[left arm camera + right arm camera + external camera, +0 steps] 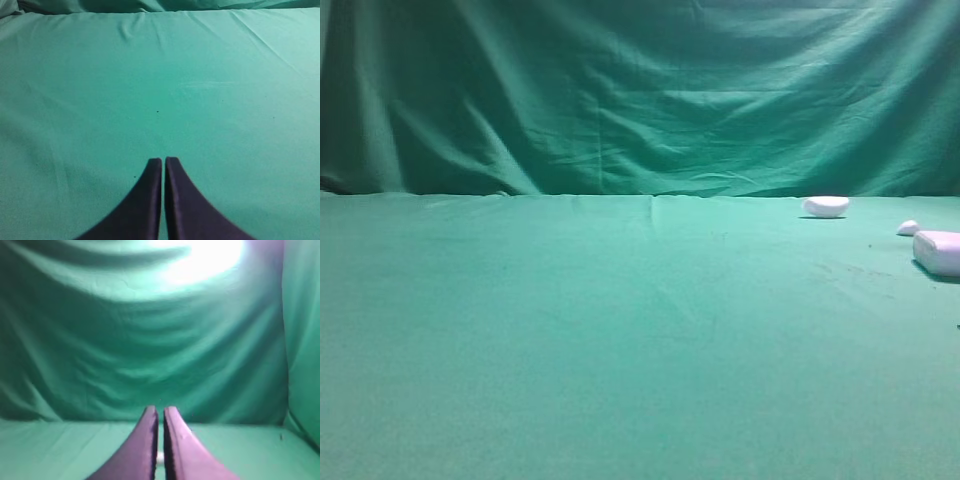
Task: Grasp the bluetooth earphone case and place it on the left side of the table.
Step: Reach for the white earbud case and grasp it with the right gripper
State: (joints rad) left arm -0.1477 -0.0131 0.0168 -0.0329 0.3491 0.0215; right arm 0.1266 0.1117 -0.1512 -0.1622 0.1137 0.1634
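The bluetooth earphone case [938, 252] is a smooth white rounded block on the green table at the far right, partly cut off by the edge of the exterior high view. Neither arm shows in that view. In the left wrist view my left gripper [163, 160] is shut, its dark fingers together over bare green cloth. In the right wrist view my right gripper [161, 409] is shut too and points level toward the backdrop. A white sliver [160, 457] shows through the thin gap low between its fingers; I cannot tell which object it is.
A smaller white half-oval piece [825, 206] lies near the table's back edge, right of centre. A tiny white bit [908, 228] sits just behind the case. A green cloth backdrop [640, 90] hangs behind the table [570, 330].
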